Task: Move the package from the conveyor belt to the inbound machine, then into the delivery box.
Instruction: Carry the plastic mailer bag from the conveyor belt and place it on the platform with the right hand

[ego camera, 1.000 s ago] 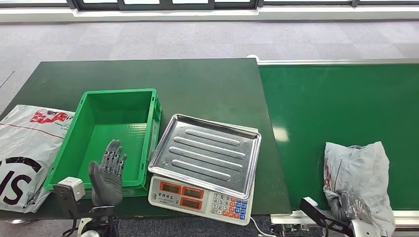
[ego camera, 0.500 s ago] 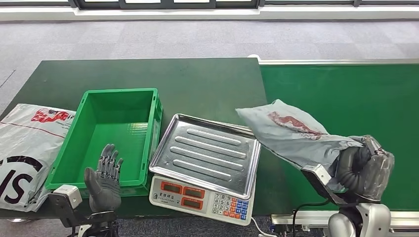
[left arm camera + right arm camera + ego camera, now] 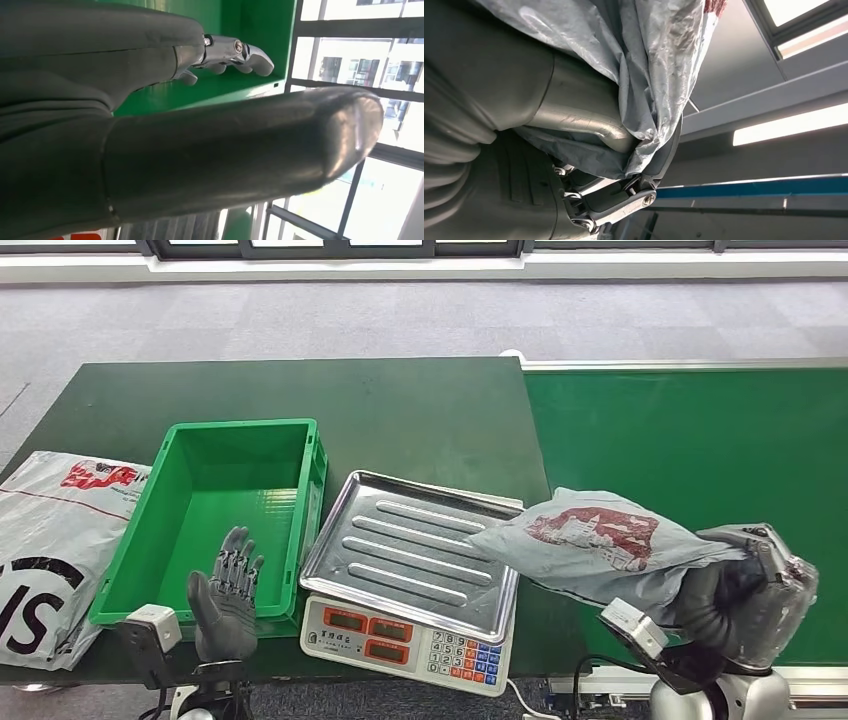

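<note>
1. Lower right of the head view, the right hand (image 3: 745,590) grips one end of the grey package (image 3: 590,545), fingers wrapped tight in the plastic; the right wrist view shows the film bunched around them.
2. At the lower left, the left hand (image 3: 228,595) stands upright with fingers spread and nothing in it, just in front of the near wall of the green delivery box (image 3: 315,480).
3. Lower centre, the inbound machine (image 3: 400,635), a scale with a steel tray (image 3: 420,545), sits beside the box. The package hangs in the air, its free end reaching over the tray's right edge; whether it touches the tray I cannot tell.
4. Mid right, the conveyor belt (image 3: 690,440) lies behind the lifted package.
5. At the far left edge, a white printed bag (image 3: 55,530) lies on the dark green table (image 3: 400,410).
6. Judged from this: pickup looks done and the carry to the scale is nearly complete. Setting the package down on the tray and then moving it into the box remain.
</note>
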{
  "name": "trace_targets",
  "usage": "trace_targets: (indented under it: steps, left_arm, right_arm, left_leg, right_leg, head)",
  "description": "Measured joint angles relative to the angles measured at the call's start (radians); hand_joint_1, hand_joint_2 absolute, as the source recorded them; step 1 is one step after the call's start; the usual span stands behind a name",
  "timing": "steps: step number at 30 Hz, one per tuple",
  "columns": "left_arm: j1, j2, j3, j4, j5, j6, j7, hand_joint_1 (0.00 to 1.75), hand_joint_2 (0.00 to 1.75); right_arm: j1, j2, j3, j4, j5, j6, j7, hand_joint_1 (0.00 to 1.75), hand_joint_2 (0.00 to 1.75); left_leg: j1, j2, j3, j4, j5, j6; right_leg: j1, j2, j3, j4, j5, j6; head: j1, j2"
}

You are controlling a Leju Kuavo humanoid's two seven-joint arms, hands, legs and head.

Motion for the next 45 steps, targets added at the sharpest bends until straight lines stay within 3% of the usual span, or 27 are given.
trace_targets:
  steps: [7, 11, 15, 18, 23, 34, 41, 45]
  left_arm:
    - [-0.026, 0.005, -0.021, 0.030, 0.002, -0.010, 0.008, 0.00, 0.00]
    - [-0.039, 0.007, -0.033, 0.047, 0.001, -0.012, 0.008, 0.00, 0.00]
    - [-0.060, 0.010, -0.041, 0.071, 0.000, -0.022, 0.006, 0.00, 0.00]
    - [-0.093, 0.014, -0.053, 0.113, 0.007, -0.034, -0.011, 0.00, 0.00]
    - [-0.143, 0.019, -0.076, 0.179, 0.018, -0.041, -0.028, 0.00, 0.00]
    - [-0.179, 0.020, -0.081, 0.224, 0.018, -0.042, -0.033, 0.00, 0.00]
    - [-0.225, 0.020, -0.095, 0.280, 0.021, -0.053, -0.047, 0.00, 0.00]
    - [-0.238, 0.020, -0.106, 0.305, 0.034, -0.052, -0.058, 0.00, 0.00]
  right_arm:
    - [-0.012, 0.054, -0.016, -0.029, 0.055, 0.001, -0.086, 1.75, 1.75]
    - [-0.061, 0.072, -0.016, -0.018, 0.117, 0.002, -0.088, 1.75, 1.75]
    - [-0.155, 0.068, -0.015, 0.036, 0.166, 0.002, -0.042, 1.75, 1.75]
    - [-0.281, 0.047, 0.002, 0.133, 0.201, 0.003, -0.006, 1.75, 1.75]
    - [-0.461, 0.039, 0.029, 0.309, 0.233, 0.003, -0.048, 1.75, 1.75]
    - [-0.563, 0.042, 0.044, 0.441, 0.248, 0.003, -0.069, 1.75, 1.75]
    - [-0.650, 0.131, 0.053, 0.555, 0.295, 0.003, -0.151, 1.75, 1.75]
    - [-0.666, 0.181, 0.104, 0.627, 0.215, 0.003, -0.160, 1.75, 1.75]
  left_leg:
    - [0.000, 0.000, -0.001, 0.000, 0.000, 0.000]
    - [0.000, 0.000, 0.000, 0.000, 0.000, 0.000]
    - [0.000, 0.000, -0.001, 0.000, 0.002, 0.000]
    - [0.000, 0.001, -0.001, 0.000, 0.004, -0.001]
    - [0.000, -0.001, -0.001, 0.000, 0.007, 0.000]
    - [0.000, -0.002, -0.002, 0.000, 0.007, 0.000]
    - [0.001, -0.002, -0.002, 0.000, 0.010, -0.002]
    - [0.002, -0.002, -0.003, 0.000, 0.010, -0.003]
  right_leg:
    - [0.000, 0.000, 0.000, 0.000, 0.000, 0.000]
    - [0.000, 0.000, 0.000, 0.000, 0.000, 0.000]
    - [0.000, 0.001, 0.001, 0.000, 0.002, 0.001]
    - [-0.001, 0.002, 0.000, 0.000, 0.004, 0.001]
    - [0.000, 0.001, 0.000, 0.000, 0.007, 0.001]
    - [0.000, -0.001, 0.000, 0.000, 0.007, 0.000]
    - [0.000, 0.000, -0.001, 0.001, 0.008, -0.001]
    - [0.001, 0.000, -0.001, 0.001, 0.008, -0.001]
  head:
    - [0.000, 0.000]
    - [0.000, 0.000]
    - [0.000, 0.000]
    - [0.000, 0.000]
    - [0.000, 0.000]
    - [0.000, 0.000]
    - [0.000, 0.000]
    - [0.000, 0.000]
